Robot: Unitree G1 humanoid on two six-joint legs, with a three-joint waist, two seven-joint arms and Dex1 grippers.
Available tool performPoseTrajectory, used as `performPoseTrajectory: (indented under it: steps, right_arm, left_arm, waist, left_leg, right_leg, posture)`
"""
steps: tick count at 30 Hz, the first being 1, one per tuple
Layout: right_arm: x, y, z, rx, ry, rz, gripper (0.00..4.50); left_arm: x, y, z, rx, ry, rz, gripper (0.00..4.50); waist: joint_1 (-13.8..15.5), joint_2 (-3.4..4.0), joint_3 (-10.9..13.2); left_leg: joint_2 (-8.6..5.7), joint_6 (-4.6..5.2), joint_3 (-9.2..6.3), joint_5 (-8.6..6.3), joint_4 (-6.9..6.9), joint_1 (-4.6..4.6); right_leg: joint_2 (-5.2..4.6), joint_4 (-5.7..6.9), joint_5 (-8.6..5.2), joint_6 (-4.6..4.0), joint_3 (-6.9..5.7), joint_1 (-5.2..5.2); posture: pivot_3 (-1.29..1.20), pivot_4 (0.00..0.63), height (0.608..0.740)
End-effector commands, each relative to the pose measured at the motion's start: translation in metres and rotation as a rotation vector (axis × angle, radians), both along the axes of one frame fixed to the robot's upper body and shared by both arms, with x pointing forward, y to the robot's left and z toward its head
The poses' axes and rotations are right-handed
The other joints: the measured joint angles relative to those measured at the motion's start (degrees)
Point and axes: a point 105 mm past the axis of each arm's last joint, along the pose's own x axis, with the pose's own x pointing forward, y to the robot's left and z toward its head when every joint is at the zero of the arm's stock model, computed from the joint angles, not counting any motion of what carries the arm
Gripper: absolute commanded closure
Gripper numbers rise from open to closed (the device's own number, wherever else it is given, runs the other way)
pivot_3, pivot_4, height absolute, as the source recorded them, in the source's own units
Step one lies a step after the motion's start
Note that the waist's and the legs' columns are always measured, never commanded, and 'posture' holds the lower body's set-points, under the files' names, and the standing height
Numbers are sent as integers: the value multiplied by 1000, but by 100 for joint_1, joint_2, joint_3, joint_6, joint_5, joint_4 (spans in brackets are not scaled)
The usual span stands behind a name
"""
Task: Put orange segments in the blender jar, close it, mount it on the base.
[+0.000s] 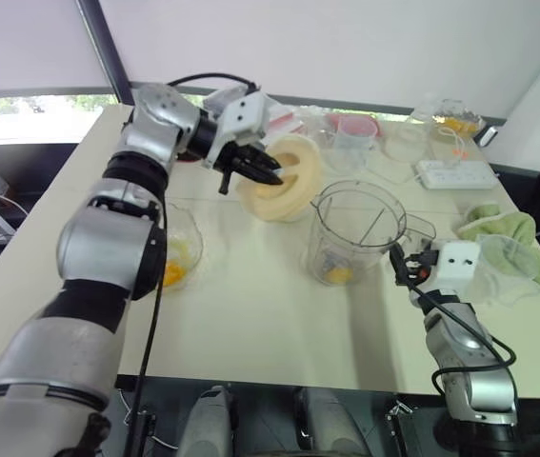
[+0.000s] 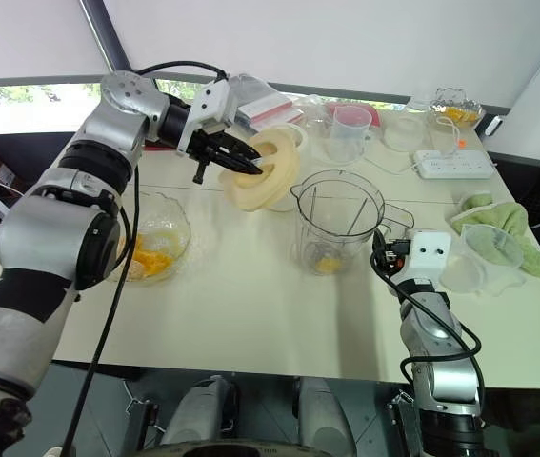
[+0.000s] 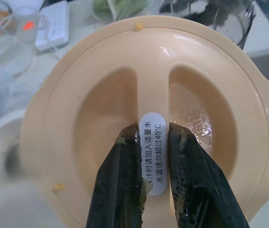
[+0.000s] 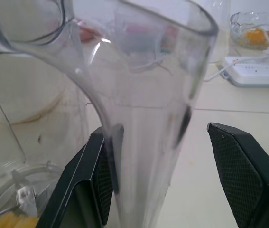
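The left tool's (image 1: 271, 174) tips are in plain view in front of the lid; the base's (image 3: 1, 161) outline is blurred.

Lid (image 1: 284, 181) pale yellow, white label. Jar (image 1: 353, 233) clear, orange segments (image 1: 339, 275) inside. Table (image 1: 250, 324) cream. Cloth (image 1: 508, 233) green. Power strip (image 1: 457, 173) white.

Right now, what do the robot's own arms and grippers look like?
Both arms are built of rounded silver-grey shells with black bands at the joints, and a black cable runs along each. The left gripper and right gripper each have a white boxy housing with two black fingers, whose inner pads are finely textured.
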Motion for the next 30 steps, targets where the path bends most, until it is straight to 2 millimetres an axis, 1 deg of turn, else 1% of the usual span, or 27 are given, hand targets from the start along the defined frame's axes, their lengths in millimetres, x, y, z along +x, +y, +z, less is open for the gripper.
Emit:
performPoseTrajectory:
  steps: [1,2,3,4,5,6,12,16,20,24,30]
  right_arm:
    - [3,-5,14,-5,-66,-26,1709]
    - [4,-4,15,-4,-68,-27,1987]
    - [5,-4,15,-2,-70,-29,2377]
    - [6,-3,14,-1,-72,-30,2821]
    - [6,-3,14,1,-74,-30,3356]
    - [7,-2,14,3,-75,-27,3555]
    - [10,5,17,9,-86,-6,3555]
    - [11,8,14,8,-82,3,3555]
    - [12,11,13,9,-84,5,3555]
    - [8,10,11,7,-84,-1,3555]
    - [-2,6,10,7,-89,-38,3555]
  left_arm:
    - [-6,-12,33,-69,-71,-49,4276]
    - [-6,-13,34,-72,-71,-51,4276]
    - [-7,-13,35,-74,-71,-52,4276]
    - [-7,-14,36,-76,-72,-54,4276]
    - [-7,-15,37,-79,-71,-56,4276]
    - [-7,-17,38,-81,-71,-59,4276]
    - [-14,-29,47,-81,-67,-102,4276]
    - [-23,-48,56,-79,-56,-159,4276]
    - [-30,-66,60,-44,-62,-201,4276]
    - [-34,-86,48,33,-74,-219,4276]
    - [-36,-106,19,138,-83,-226,4276]
  waist:
    - [-6,2,1]
    - [-9,4,2]
    - [-10,9,5]
    - [-11,12,7]
    - [-16,15,6]
    - [-14,15,7]
    - [-6,15,8]
    - [-14,14,9]
    - [-31,15,9]
    - [-33,16,9]
    - [-23,16,9]
  left_leg:
    - [0,0,0,0,0,0]
    - [0,0,-1,0,0,0]
    - [0,0,-1,0,0,1]
    - [0,0,-1,0,0,1]
    - [0,0,-1,0,0,1]
    - [0,0,-1,0,-1,2]
    - [0,0,-1,0,-1,0]
    - [-1,0,-1,0,0,0]
    - [0,0,-3,0,-1,1]
    - [0,1,-4,0,-2,3]
    - [0,3,-4,-1,-3,2]
  right_leg:
    - [0,0,0,0,0,0]
    - [0,0,0,0,0,0]
    - [0,1,0,0,0,0]
    - [1,1,0,0,0,-1]
    - [1,1,0,0,0,-1]
    - [1,1,0,0,1,-1]
    - [1,1,0,1,1,-1]
    - [1,0,-1,1,0,-1]
    - [3,0,-1,1,1,-1]
    - [5,1,-1,0,1,-1]
    - [5,0,-2,0,2,-2]
  posture:
    - [0,150,740]
    - [0,150,740]
    - [0,150,740]
    - [0,150,740]
    - [0,150,740]
    - [0,150,740]
    - [0,150,740]
    - [0,150,740]
    - [0,150,740]
    - [0,150,740]
    - [0,150,740]
